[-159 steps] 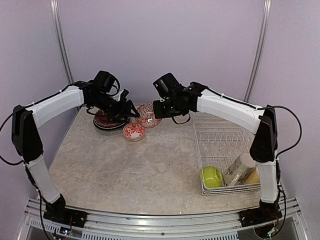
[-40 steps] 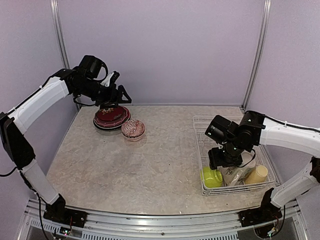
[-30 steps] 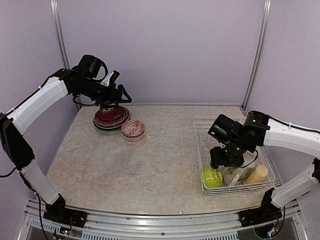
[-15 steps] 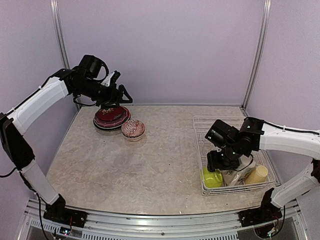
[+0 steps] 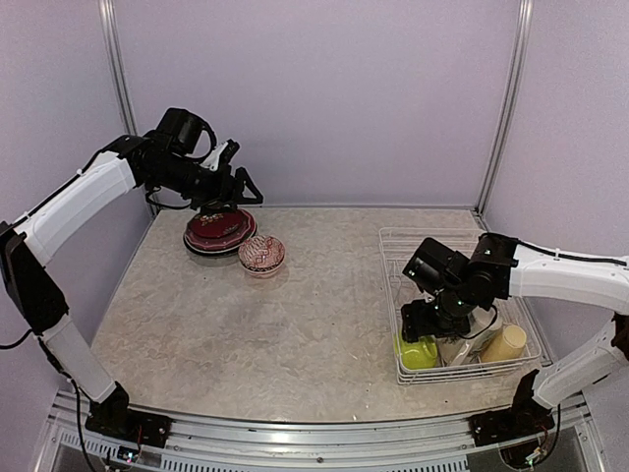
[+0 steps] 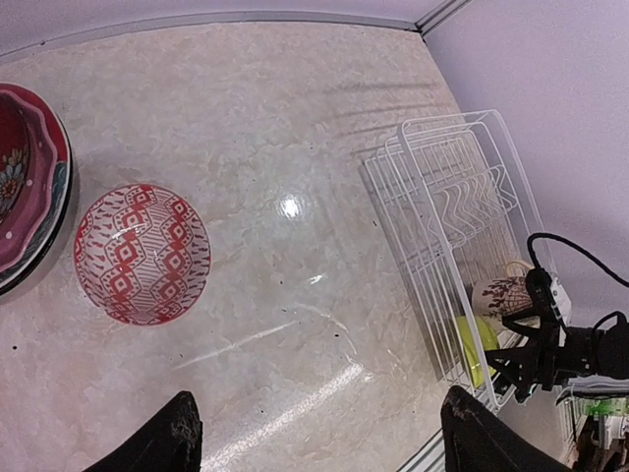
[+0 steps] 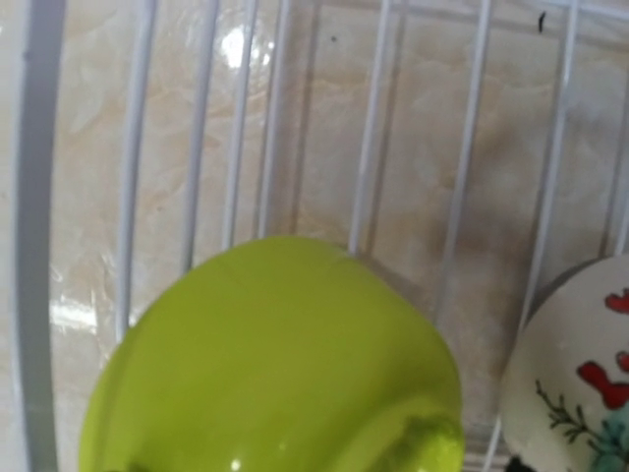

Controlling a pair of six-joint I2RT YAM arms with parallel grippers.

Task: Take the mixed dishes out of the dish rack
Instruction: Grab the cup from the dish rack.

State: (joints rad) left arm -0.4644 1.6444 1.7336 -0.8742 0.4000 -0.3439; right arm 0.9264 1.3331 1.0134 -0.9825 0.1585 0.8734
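My left tool (image 6: 319, 418) hangs high over the far left of the worktop (image 6: 295, 128), its two dark fingers (image 6: 167, 442) spread wide with nothing between them. The surface beneath it is a pale beige marbled sheet, glossy enough to throw back a bright spot of light. Under the tool, toward its left finger, sits a round bowl (image 6: 142, 253) printed with a red diamond lattice on white. Just past that bowl, at the edge of the view, is a dark red plate (image 6: 29, 177) with a wavy rim, stacked on darker plates.

My right tool (image 5: 418, 323) is down at the near end of the rack (image 5: 432, 246), a low basket of thin white wire with parallel bars along its floor. Directly below the tool lies the lime-green bowl (image 7: 285, 364), smooth and shiny, its rounded outside filling the lower half of the wrist view. The tool is open, but its own fingers do not show there, so I cannot tell whether it touches the bowl. Just to the tool's right is a cream mug (image 7: 580, 393) with a red and green flower print. A plain yellow mug (image 5: 508, 344) lies beyond that, in the rack's near right corner.
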